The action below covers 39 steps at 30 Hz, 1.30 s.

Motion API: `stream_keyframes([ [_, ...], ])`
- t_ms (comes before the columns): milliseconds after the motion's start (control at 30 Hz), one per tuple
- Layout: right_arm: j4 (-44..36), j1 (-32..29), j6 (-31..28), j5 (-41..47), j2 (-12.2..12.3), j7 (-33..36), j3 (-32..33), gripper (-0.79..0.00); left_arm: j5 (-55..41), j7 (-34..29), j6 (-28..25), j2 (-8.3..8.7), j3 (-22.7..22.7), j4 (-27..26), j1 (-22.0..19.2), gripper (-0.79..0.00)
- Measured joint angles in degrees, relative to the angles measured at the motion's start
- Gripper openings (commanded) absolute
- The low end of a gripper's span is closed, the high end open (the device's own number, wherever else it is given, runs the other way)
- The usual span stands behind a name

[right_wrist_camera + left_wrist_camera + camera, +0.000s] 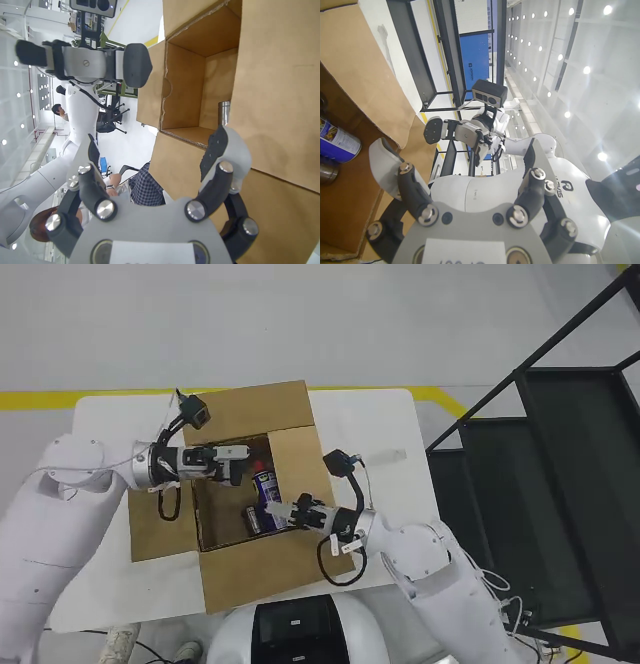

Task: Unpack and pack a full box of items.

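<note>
**Two released tools, one narrow opening**

Both tools hang empty at the box (298, 459), which sits with its flaps (255, 404) spread at the middle of the worktop (370, 424). In the top view, the left tool (235, 462) is at the upper-left edge of the opening, released and spread wide. The right tool (282, 514) is at the lower-right edge, likewise released and grasping nothing. Inside, a blue can (265, 486) appears to lie on its side toward the right wall. A steel cylinder (223, 112) lies just beside it (whether more items lie beneath them I cannot tell).

The likeliest trouble is probably the cardboard itself. In the right wrist view, one finger (215, 147) of the right tool sits just beside one of the flaps, though I cannot tell whether it touches. A descent from here could snag the rim, fold the wall inward, or drag the light box across the worktop and throw off the other arm's aim.

The second risk is the arms meeting. The tools face each other across a small opening, and if both go for the same items their spread fingers may clash.

Finally, the items look awkward to grip. A can on its side may roll away from a closing pad, and the smooth cylinder could slip if pinched off-centre.
</note>
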Motion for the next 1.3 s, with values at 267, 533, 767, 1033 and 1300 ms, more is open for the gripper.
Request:
stream_keyframes([
  [267, -1.9, -3.4, -1.2, 0.6, 0.9, -0.5, 2.8, 0.0, 8.1, 10.5, -7.9, -3.5, 8.5, 7.1, -3.3, 0.0],
  [533, -2.1, -4.0, -1.9, 1.5, 1.1, -0.6, 3.5, 0.0, 8.1, 10.4, -7.8, -3.49, 8.5, 7.2, -3.3, 0.0],
  [767, -2.1, -4.0, -1.9, 1.4, 1.1, -0.6, 3.5, 0.0, 8.2, 10.5, -7.7, -3.49, 8.5, 7.1, -3.2, 0.0],
  [1033, -1.8, -3.4, -1.8, 0.2, 1.4, 0.1, 1.4, 0.0, 11.1, 16.7, -4.4, -5.36, 11.6, 9.6, -3.6, 0.0],
  [1300, -2.3, -2.9, -1.3, 0.1, 1.8, 0.6, 0.6, 0.0, 9.1, 21.5, -9.7, -9.67, 16.8, 17.3, -6.3, 0.0],
])
